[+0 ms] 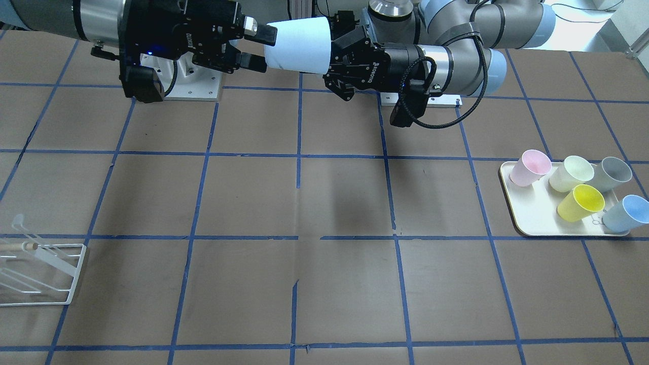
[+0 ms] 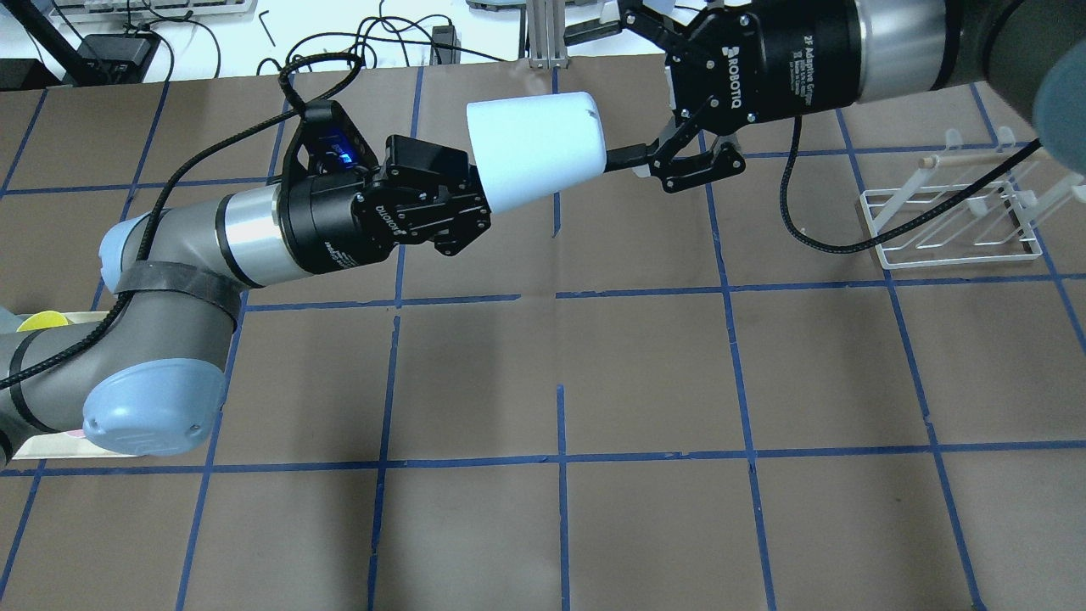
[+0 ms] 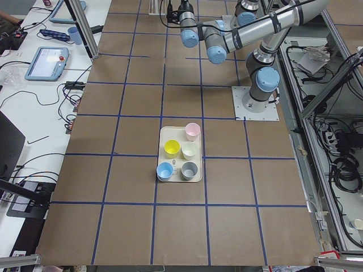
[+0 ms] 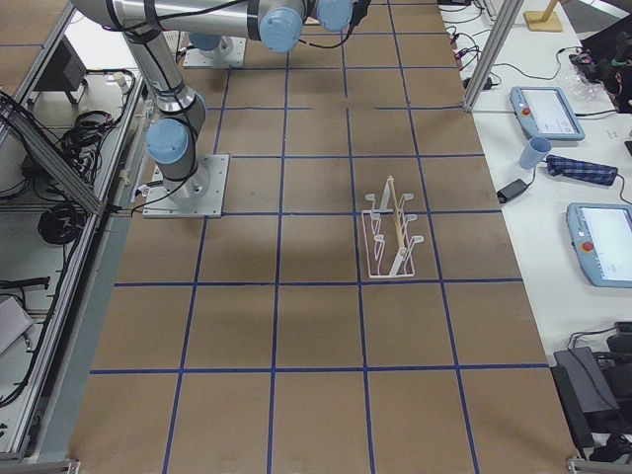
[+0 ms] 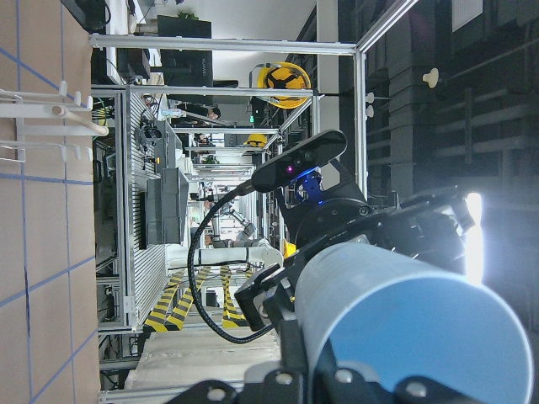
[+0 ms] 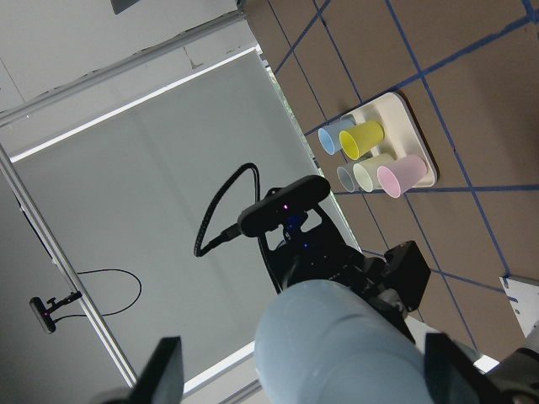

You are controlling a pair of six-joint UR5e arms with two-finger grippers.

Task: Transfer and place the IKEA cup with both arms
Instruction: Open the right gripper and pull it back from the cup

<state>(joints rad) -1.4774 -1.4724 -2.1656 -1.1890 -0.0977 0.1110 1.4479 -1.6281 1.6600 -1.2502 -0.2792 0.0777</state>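
Handover half done: IKEA cup (image 2: 534, 148) aloft.
It is grasped by the left claw (image 1: 337, 53); the right claw (image 1: 258, 48) is spread round its base, unclosed — backing away and placing apparently remain.

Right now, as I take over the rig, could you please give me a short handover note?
Left claw: shut on the IKEA cup at its rim end, held level in mid-air.
Right claw: open, fingers straddling the cup's base, not closed.
Done: cup lifted and presented for handover.
Left: right claw backs away, left claw keeps hold, left arm places the cup.
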